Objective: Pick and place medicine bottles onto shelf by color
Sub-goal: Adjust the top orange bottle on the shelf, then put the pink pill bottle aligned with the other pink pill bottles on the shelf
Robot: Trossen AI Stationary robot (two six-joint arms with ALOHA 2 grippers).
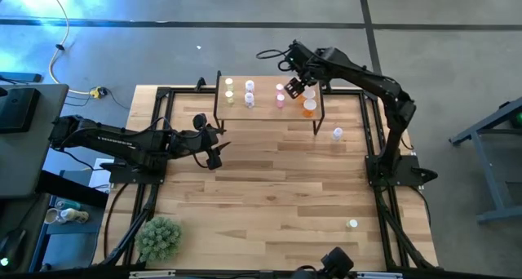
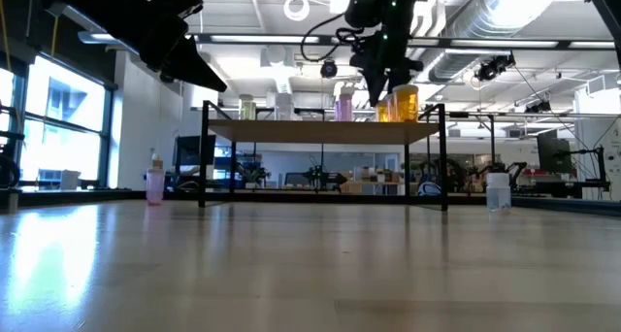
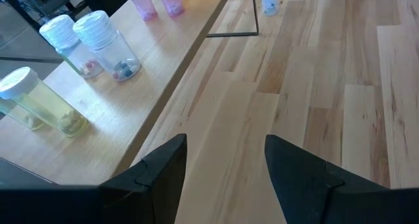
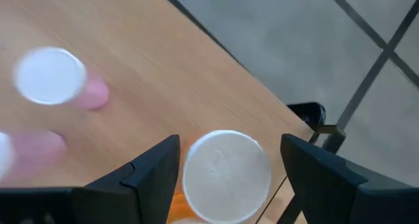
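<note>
The shelf (image 1: 265, 109) stands at the table's far side and carries the medicine bottles in pairs: yellow-green (image 1: 229, 90), lavender (image 1: 249, 92), pink (image 1: 280, 96) and orange (image 1: 308, 108). My right gripper (image 4: 226, 178) is open over the shelf's right end. Its fingers stand on either side of an orange bottle's white cap (image 4: 226, 177), with a gap showing on each side. That bottle stands upright on the shelf (image 2: 406, 103). My left gripper (image 3: 226, 165) hovers open above the table, just in front of the shelf's left end, with nothing between its fingers.
Loose bottles stand on the table: a pale one (image 1: 337, 134) near the shelf's right leg, a greenish one (image 1: 352, 224) near the front right, and a pink one (image 2: 155, 186) by the shelf's left side. A spiky green plant (image 1: 159, 238) sits at the front left corner.
</note>
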